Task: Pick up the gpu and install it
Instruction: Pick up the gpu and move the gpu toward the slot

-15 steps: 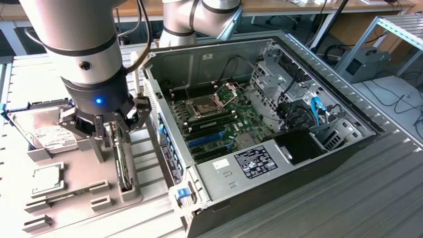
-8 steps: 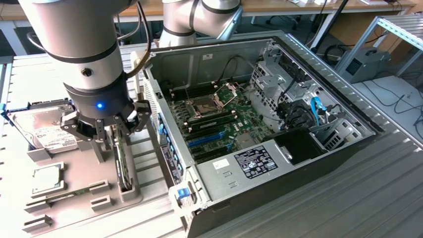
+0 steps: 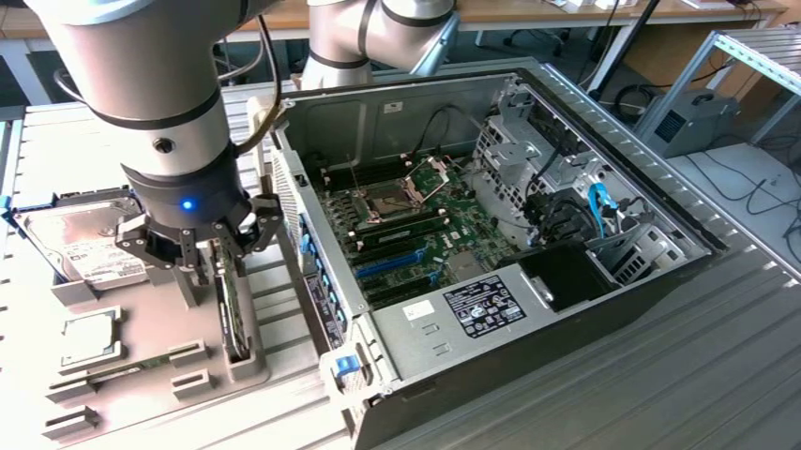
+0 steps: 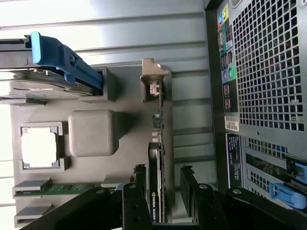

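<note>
From where I stand, the arm's black gripper (image 3: 216, 267) hangs straight over the grey plastic parts tray (image 3: 138, 375), at about nine o'clock from the open silver computer case (image 3: 375, 122) in the exterior view. The gpu (image 3: 229, 314), a thin dark card with a silver bracket, stands on its long edge in the tray's slotted holders. In that view its long axis runs roughly from twelve to six o'clock.

In the wrist view, the gripper (image 4: 162, 168) is spread, with one finger on each flat face of the gpu (image 4: 156, 201). The card sits between the fingers, directly below the wrist rather than off to a side. I judge it isn't pinched yet, since a strip of tray shows between the card and one finger (the other looks very close). The card's length lies across the closing direction, so the fingers face its broad sides. The boxy silver hard drive (image 3: 82, 244) lies in the tray at about ten o'clock from the gripper.
</note>
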Controlling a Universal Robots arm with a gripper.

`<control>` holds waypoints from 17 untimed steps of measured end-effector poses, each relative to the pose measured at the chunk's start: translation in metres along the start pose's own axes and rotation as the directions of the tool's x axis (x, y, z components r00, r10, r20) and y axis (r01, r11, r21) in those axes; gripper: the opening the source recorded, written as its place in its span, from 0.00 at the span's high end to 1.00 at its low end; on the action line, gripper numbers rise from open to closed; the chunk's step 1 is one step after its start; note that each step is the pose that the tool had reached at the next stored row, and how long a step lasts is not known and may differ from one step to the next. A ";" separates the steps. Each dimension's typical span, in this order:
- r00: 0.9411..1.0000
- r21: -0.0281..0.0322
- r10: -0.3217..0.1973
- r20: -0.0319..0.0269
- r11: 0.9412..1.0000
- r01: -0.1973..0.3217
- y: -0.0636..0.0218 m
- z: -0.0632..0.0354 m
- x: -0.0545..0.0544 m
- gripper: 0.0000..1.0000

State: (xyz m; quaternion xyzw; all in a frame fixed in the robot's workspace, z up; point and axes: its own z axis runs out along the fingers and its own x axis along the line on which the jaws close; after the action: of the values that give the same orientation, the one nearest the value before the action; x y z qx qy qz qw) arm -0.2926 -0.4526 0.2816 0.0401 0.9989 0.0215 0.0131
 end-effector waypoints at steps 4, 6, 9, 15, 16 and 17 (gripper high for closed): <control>1.000 0.000 0.000 0.000 1.000 0.000 0.0005 0.0035 0.001 0.58; 1.000 0.000 0.000 0.000 1.000 0.000 0.0005 0.0057 0.001 0.58; 1.000 0.000 0.000 0.000 1.000 0.000 0.0003 0.0095 0.001 0.58; 1.000 0.000 0.000 0.000 1.000 0.000 0.0005 0.0166 0.002 0.58; 1.000 0.000 0.000 0.000 1.000 0.000 0.0011 0.0175 0.002 0.58; 1.000 0.000 0.000 0.000 1.000 0.000 0.0018 0.0184 0.002 0.58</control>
State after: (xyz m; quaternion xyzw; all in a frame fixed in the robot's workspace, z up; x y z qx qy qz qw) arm -0.2943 -0.4499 0.2633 0.0401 0.9989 0.0215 0.0131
